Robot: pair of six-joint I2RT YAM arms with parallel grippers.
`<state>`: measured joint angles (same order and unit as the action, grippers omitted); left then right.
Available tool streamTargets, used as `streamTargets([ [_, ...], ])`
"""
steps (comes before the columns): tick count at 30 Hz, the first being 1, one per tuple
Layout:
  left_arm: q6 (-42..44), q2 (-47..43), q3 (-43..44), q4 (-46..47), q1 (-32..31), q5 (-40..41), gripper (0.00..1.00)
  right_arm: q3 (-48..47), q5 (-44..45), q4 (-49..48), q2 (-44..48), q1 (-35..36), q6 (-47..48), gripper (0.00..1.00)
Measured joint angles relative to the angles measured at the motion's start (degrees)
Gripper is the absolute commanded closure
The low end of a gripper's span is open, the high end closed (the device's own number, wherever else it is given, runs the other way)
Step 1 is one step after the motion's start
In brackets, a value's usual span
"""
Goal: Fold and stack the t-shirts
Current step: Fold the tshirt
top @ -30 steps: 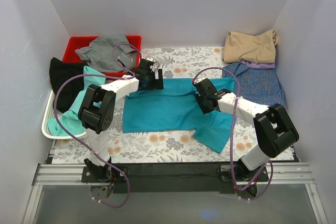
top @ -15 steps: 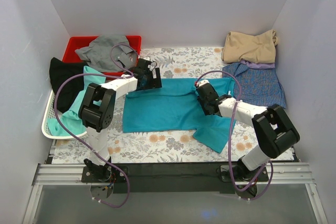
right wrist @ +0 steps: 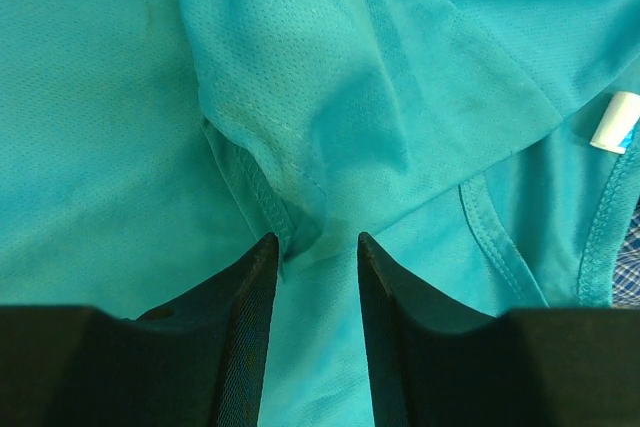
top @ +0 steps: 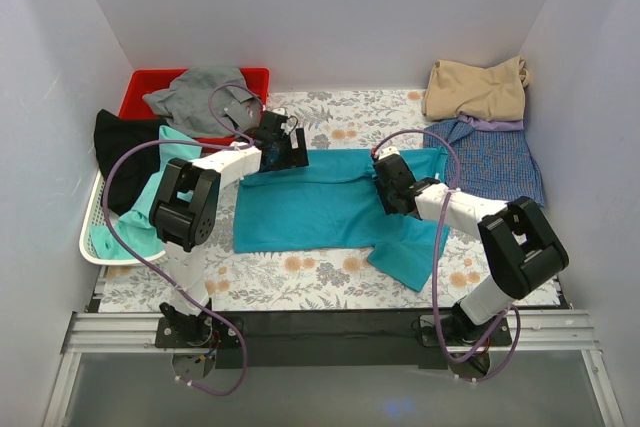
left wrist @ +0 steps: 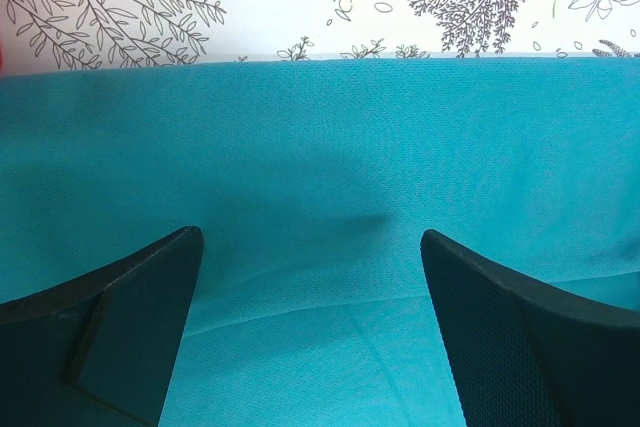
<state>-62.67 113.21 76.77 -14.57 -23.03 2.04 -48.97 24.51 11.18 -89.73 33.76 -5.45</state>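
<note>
Teal t-shirt (top: 320, 209) flat, table centre. Left gripper (left wrist: 312, 237) spread wide over its 11 o'clock edge. Right gripper (right wrist: 312, 239) narrow, armpit fold in gap; clamped or not, cannot tell. Red bin (top: 150, 79), 11 o'clock: grey shirt (top: 195, 92). White basket (top: 92, 237), 9 o'clock: black shirt (top: 125, 142), mint shirt (top: 150, 212).

Checked shirt (top: 497, 162) seems partly hidden under tan shirt (top: 475, 89).
</note>
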Motion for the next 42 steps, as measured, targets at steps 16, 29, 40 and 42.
streamTargets([
  [16, 0.07, 0.00, 0.00, 0.02, 0.00, 0.04, 0.10, 0.02, 5.46, 1.60, 3.96, -0.59, -0.33, 0.95],
  [29, 1.20, 0.00, 0.02, -0.37, 0.00, 0.46, 0.10, -0.33, 10.49, 11.41, 7.23, -0.68, -1.79, 0.71],
  [40, 1.36, 0.00, 0.33, -0.70, 0.00, 0.52, 0.10, -4.02, -0.92, 10.36, 10.69, -0.61, -3.41, 0.68],
  [42, 1.36, 0.00, 0.35, -0.70, 0.00, 0.50, 0.10, -4.31, -2.91, 8.90, 10.62, -0.33, -3.58, 0.68],
])
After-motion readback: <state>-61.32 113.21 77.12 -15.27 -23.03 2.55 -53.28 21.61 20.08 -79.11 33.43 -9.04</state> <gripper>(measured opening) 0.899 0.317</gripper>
